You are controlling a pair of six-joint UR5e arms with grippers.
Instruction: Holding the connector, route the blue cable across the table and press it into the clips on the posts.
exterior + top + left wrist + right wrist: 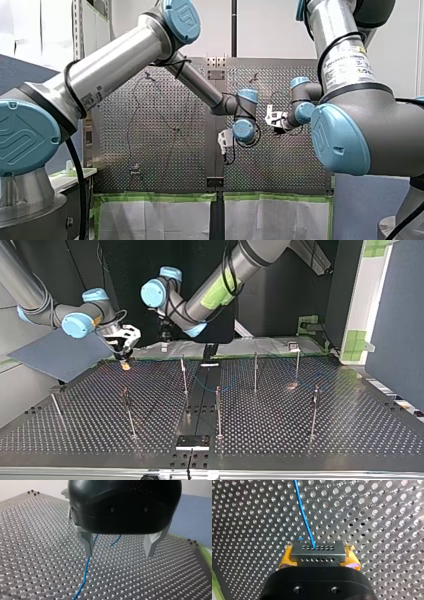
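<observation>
Pinching connector with right gripper; trailing blue cable ahead over table. Holding left gripper spread, empty, beside cable. Could snag slack on posts, tugging connector loose.

A white wall is rising beyond the perforated table, with a dark pole running up it. White sheets edged in green tape are lying along the table's edge at the front view's bottom. In the top view a black backdrop is filling the space behind that edge. A grey-blue board is leaning by the left corner, and a white panel with green tape squares is standing beside a dark blue partition.
</observation>
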